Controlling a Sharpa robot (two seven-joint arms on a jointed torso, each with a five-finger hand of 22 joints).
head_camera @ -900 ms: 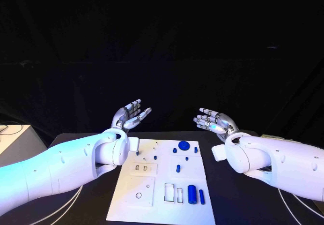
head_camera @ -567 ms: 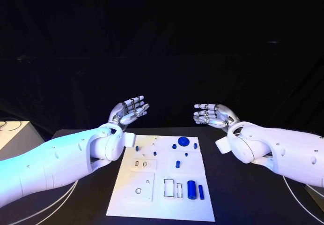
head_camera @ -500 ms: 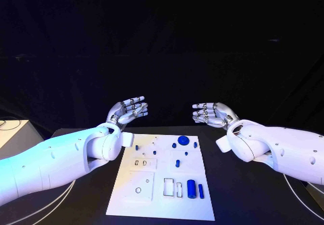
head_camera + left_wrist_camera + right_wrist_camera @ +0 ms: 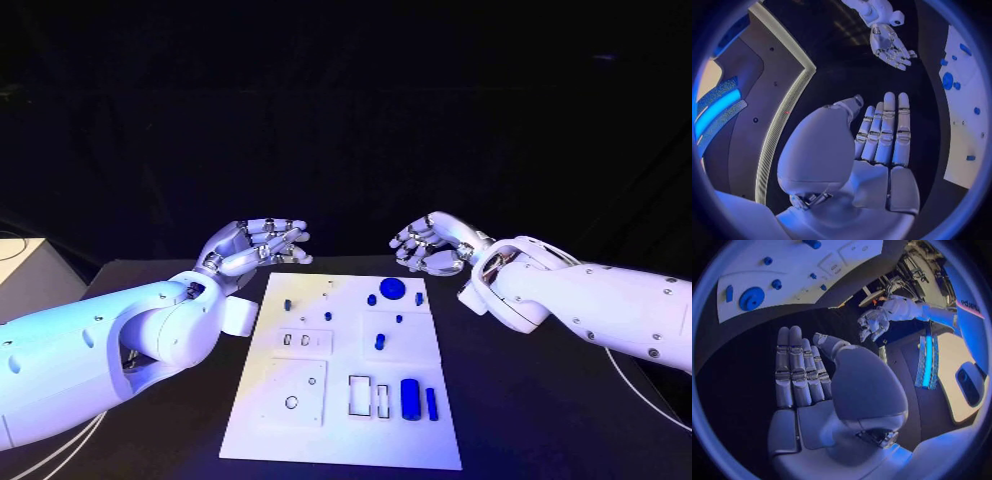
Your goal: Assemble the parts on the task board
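Left robot hand [image 4: 257, 243] and right robot hand [image 4: 430, 243] hover empty, fingers loosely spread, beyond the white board [image 4: 346, 440], likely poised to reach its blue parts [image 4: 410, 400].

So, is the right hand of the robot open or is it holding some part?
Open. The right hand holds nothing: in its wrist view the fingers lie straight, side by side, above the black table.

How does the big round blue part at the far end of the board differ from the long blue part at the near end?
The round blue part is a disc-like knob at the far end of the task board, near the hands; the long blue part is a rounded bar lying lengthwise at the near end. The round one sits close beside small blue parts; the long one lies beside a thinner blue strip. Both are blue and untouched.
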